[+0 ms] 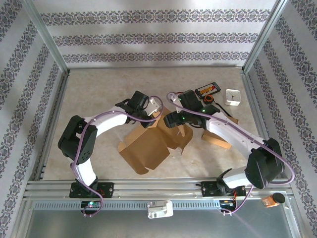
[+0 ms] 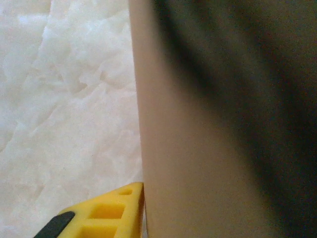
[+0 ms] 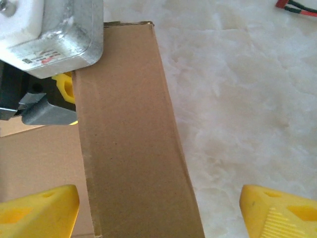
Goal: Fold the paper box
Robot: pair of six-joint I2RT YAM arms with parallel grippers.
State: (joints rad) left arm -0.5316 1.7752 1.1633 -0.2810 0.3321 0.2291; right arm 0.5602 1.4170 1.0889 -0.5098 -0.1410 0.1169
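Note:
The paper box (image 1: 148, 146) is a brown cardboard blank lying mostly flat at the table's middle, with one flap (image 3: 133, 148) standing upright at its far edge. My left gripper (image 1: 152, 113) is shut on that flap from the left. In the left wrist view its yellow finger (image 2: 106, 213) presses against the cardboard (image 2: 198, 148), and its other finger is hidden behind the flap. My right gripper (image 1: 166, 121) is open just to the right. Its yellow fingers (image 3: 37, 210) stand wide on either side of the flap without touching it.
A second piece of cardboard (image 1: 218, 139) lies under the right arm. At the back right sit a small white box (image 1: 233, 95) and a black device with an orange label (image 1: 208, 90). Metal frame rails (image 1: 54, 114) border the marble-patterned table.

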